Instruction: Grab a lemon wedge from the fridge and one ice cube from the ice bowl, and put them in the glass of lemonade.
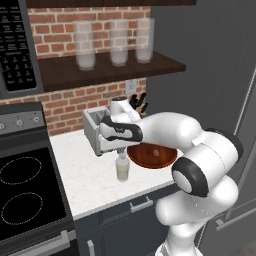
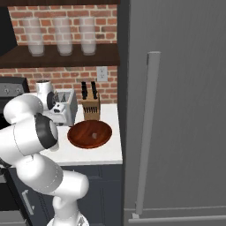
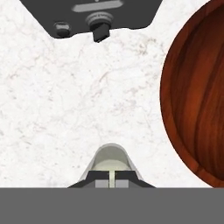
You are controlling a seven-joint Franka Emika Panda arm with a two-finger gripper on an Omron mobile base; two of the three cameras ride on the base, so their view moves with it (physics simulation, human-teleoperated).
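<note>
Gripper (image 3: 112, 178) clenched directly over glass of lemonade (image 1: 122, 168) on the counter (image 3: 65, 109), only a thin pale yellow-green sliver visible between the fingertips, so whether a wedge or cube is pinched there cannot be told. Risk judged: descending further could knock the tumbler over or, if a small item is held, drop it outside the rim since the hand hides the opening. Just beside, ice bowl (image 1: 152, 155) with one ice cube (image 2: 94, 134); behind, toaster (image 1: 96, 127) and knife block (image 2: 90, 106) crowd the wall; farther, fridge (image 2: 176, 110) shut.
</note>
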